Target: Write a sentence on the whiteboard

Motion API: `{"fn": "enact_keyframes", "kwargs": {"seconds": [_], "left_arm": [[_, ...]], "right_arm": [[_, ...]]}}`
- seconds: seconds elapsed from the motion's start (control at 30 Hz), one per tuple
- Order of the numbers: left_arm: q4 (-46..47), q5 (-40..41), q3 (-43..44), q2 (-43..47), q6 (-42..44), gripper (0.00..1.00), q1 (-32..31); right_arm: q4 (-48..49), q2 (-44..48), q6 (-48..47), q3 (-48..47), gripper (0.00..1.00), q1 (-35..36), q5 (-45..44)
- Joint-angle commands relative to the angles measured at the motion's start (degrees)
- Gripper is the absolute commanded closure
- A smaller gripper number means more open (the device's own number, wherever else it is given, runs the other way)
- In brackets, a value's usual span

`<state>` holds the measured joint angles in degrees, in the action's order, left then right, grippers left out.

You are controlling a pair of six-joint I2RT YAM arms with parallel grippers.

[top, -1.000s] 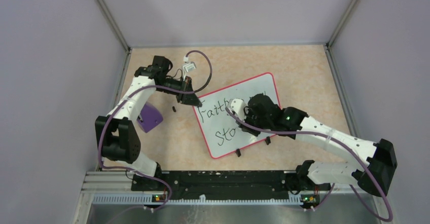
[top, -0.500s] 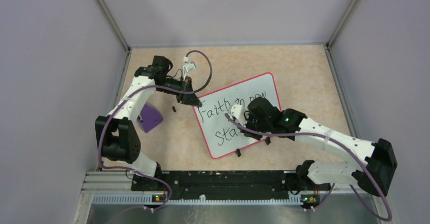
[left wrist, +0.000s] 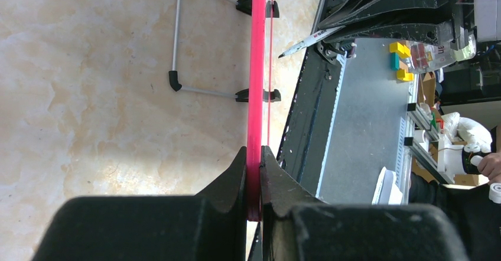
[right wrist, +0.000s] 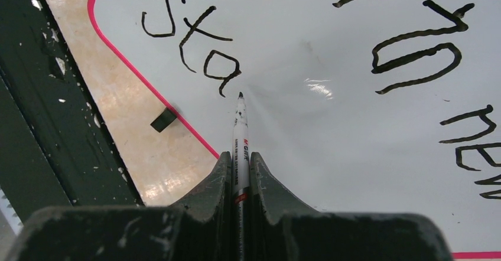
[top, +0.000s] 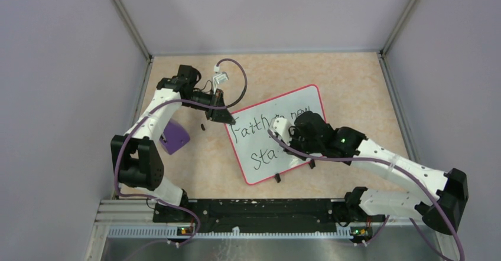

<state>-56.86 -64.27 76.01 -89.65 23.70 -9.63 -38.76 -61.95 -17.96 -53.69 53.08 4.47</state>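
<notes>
The whiteboard (top: 307,98) lies tilted on the table, white with a red-pink rim. Black lettering (top: 253,130) reads "Faith in new" above "Sta" (top: 263,156). My left gripper (top: 227,118) is shut on the board's upper left corner; the left wrist view shows its jaws clamped on the red rim (left wrist: 256,95). My right gripper (top: 282,132) is shut on a white marker (right wrist: 240,132), its black tip just right of the "a" of "Sta" (right wrist: 189,33) in the right wrist view. The words "in new" (right wrist: 425,54) show there too.
A purple block (top: 174,136) lies by the left arm. A small black cap (top: 202,127) lies left of the board. Black feet (top: 276,178) stick out at the board's near edge. Grey walls close in the table.
My right gripper with the marker has shifted slightly up and right over the board, uncovering more of "Sta". The left arm has not moved.
</notes>
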Motion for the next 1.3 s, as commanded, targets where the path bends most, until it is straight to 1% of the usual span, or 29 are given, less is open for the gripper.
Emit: {"fn": "enact_keyframes", "kwargs": {"seconds": [0.0, 0.3, 0.6, 0.83, 1.0, 1.27], "left_arm": [[0.91, 3.3, -0.01, -1.52, 1.12, 1.0, -0.57], [0.96, 3.31, -0.45, -0.95, 1.09, 1.0, -0.57], [1.05, 3.27, -0.34, -1.44, 1.25, 1.0, -0.57], [1.05, 3.34, -0.15, -1.76, 1.21, 1.0, -0.57], [0.96, 3.53, -0.08, -1.67, 1.3, 1.0, -0.57], [0.83, 3.54, 0.1, -1.85, 1.34, 1.0, -0.57]], "right_arm": [[2.64, -0.81, 0.48, -2.77, 1.0, -0.28, -1.71], [4.67, -1.95, 1.61, -2.21, 1.0, -0.46, -4.12], [2.59, -0.96, 0.31, 0.04, 1.0, -1.05, -6.14], [1.11, -0.84, -0.67, 2.21, 1.0, -0.97, -4.69], [0.79, -1.7, -1.07, 3.45, 1.0, -0.91, -0.91], [2.64, -2.26, -0.41, 2.56, 1.0, -0.67, -0.29]]}}
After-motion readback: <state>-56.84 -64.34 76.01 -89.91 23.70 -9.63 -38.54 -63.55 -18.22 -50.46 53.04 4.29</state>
